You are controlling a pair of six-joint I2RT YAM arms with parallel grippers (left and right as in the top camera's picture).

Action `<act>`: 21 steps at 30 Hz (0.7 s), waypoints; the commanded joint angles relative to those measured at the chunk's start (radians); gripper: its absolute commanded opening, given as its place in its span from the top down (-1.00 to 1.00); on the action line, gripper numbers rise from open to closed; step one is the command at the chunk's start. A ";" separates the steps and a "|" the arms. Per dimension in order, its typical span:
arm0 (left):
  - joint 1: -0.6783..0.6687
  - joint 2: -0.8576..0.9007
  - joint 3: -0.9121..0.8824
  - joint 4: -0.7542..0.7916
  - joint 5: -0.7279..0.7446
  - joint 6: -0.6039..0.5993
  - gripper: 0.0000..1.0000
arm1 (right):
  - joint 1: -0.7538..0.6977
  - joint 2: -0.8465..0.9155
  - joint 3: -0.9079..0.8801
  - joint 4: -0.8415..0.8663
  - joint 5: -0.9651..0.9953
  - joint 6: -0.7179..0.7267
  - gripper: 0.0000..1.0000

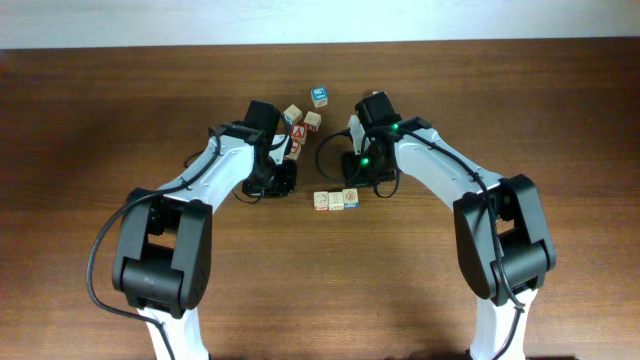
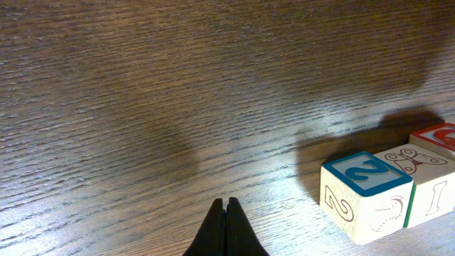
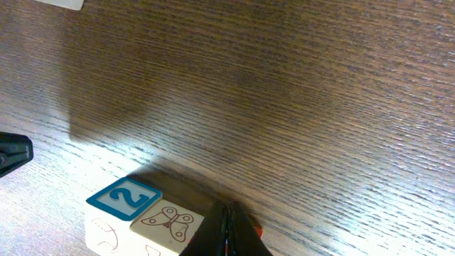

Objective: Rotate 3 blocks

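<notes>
Overhead view: 3 blocks (image 1: 336,200) are seen in a tight row near the centre of the dark wood table (image 1: 100,120), faces touching, btwn the 2 arms. A loose cluster of other cubes (image 1: 300,120), incl. a red-lettered "A" cube (image 1: 298,131), is found at 12 o'clock of the row, well apart from it. The left arm (image 1: 215,160) is ended at 10 o'clock of the row, the right arm (image 1: 440,165) at 1 o'clock; both ends are near the row.

Left wrist view: the left gripper (image 2: 226,205) is shown w/ fingers pressed together, nothing btwn them, tips over bare wood. The row is seen at 3 o'clock of the tips, apart from them. A blue "2" block (image 2: 366,193) is nearest, then a butterfly block (image 2: 419,171), then a red-rimmed block (image 2: 437,135) cut by the frame edge.

Right wrist view: the right gripper (image 3: 227,210) is also closed, w/ nothing held. The "2" and butterfly blocks are found at 9 o'clock of its tips, just beside them. The 3rd block is mostly hidden behind the fingers. Contact cannot be told.
</notes>
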 commanded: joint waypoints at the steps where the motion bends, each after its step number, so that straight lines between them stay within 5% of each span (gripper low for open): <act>1: 0.002 0.013 0.001 -0.002 -0.007 0.016 1.00 | 0.005 0.003 0.005 -0.007 -0.016 0.008 0.92; 15: 0.002 0.013 0.001 -0.002 -0.007 0.017 1.00 | 0.028 0.002 0.006 -0.018 0.010 -0.003 0.90; 18: 0.002 0.013 0.002 -0.001 -0.008 0.017 1.00 | -0.033 -0.024 0.117 -0.077 -0.001 0.016 0.88; 21: 0.027 -0.016 0.093 -0.064 -0.007 0.017 1.00 | -0.133 -0.098 0.381 -0.338 -0.103 -0.041 0.92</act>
